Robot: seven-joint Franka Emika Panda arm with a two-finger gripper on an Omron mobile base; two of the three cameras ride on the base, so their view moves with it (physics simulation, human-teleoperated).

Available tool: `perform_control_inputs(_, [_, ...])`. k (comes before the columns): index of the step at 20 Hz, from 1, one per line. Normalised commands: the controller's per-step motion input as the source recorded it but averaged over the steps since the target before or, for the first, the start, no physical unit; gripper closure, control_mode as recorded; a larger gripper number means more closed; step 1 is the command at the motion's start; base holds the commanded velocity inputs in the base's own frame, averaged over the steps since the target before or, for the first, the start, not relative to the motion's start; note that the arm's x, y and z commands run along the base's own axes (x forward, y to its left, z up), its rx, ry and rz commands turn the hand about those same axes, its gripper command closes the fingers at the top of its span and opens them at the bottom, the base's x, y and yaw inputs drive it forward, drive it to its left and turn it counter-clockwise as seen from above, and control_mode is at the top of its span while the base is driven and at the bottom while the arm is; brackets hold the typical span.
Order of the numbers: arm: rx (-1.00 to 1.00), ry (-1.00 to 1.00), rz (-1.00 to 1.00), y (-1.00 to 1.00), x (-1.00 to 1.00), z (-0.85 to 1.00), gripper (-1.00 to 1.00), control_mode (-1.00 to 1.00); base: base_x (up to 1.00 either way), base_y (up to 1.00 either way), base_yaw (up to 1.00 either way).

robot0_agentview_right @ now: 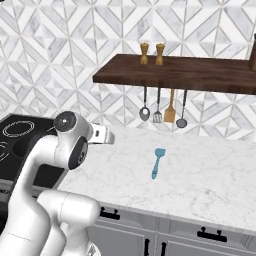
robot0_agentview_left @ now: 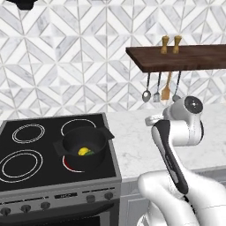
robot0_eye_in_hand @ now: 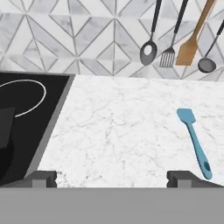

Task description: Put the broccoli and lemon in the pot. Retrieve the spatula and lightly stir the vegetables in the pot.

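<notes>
The black pot stands on the stove's front right burner. Inside it lie the yellow lemon and, touching it on the right, the dark-green broccoli. The teal spatula lies flat on the marble counter with its blade toward the wall, well right of the stove. In the hand view the spatula sits at the right, and the pot's dark side shows at the far left. My gripper is open and holds nothing. It hovers over the counter between the pot and the spatula, with the spatula beyond its right fingertip.
A dark wooden shelf juts from the tiled wall with two wooden mills on top. Under it hang grey ladles, a slotted turner and a tan wooden spatula. The black cooktop ends at the counter's left.
</notes>
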Motion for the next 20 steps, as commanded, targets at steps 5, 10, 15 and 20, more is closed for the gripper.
perform_control_inputs(5, [0.00, 0.21, -0.06, -0.79, 0.18, -0.09, -1.00, -1.00, 0.00, 0.00, 0.00])
perform_control_inputs(10, [0.00, 0.07, -0.08, -0.63, 0.06, -0.24, -1.00, -1.00, 0.00, 0.00, 0.00])
perform_control_inputs(15, [0.00, 0.12, -0.04, -0.61, 0.16, -0.50, -1.00, -1.00, 0.00, 0.00, 0.00])
perform_control_inputs(20, [0.00, 0.20, -0.05, -0.56, 0.26, -0.35, -1.00, -1.00, 0.00, 0.00, 0.00])
